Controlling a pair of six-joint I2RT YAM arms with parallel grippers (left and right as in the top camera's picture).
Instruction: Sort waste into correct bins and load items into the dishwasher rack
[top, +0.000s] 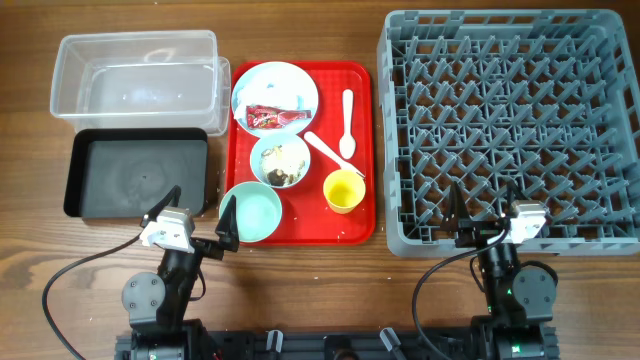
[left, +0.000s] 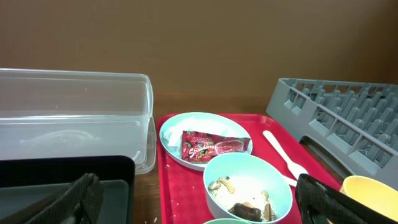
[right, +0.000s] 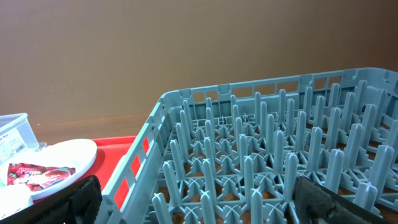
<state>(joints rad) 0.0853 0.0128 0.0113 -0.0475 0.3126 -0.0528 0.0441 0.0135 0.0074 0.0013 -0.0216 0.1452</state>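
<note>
On the red tray (top: 300, 232) a pale blue plate (top: 290, 82) carries a red wrapper (top: 275, 118). Below it stand a small bowl (top: 268, 150) of food scraps (top: 285, 168), a mint-green bowl (top: 252, 212) and a yellow cup (top: 343, 191). A white spoon (top: 347, 125) and fork (top: 330, 152) lie beside them. The clear tub (top: 135, 75) and black tray (top: 135, 175) are on the left, the grey rack (top: 515, 130) on the right. My left gripper (top: 197, 210) is open in front of the black tray and mint bowl. My right gripper (top: 483, 215) is open at the rack's near edge.
In the left wrist view the wrapper (left: 211, 146), the small bowl (left: 245, 171) and the spoon (left: 281, 151) lie ahead between my fingers. The right wrist view looks over the rack's upright pegs (right: 267, 155). Bare wooden table runs along the front.
</note>
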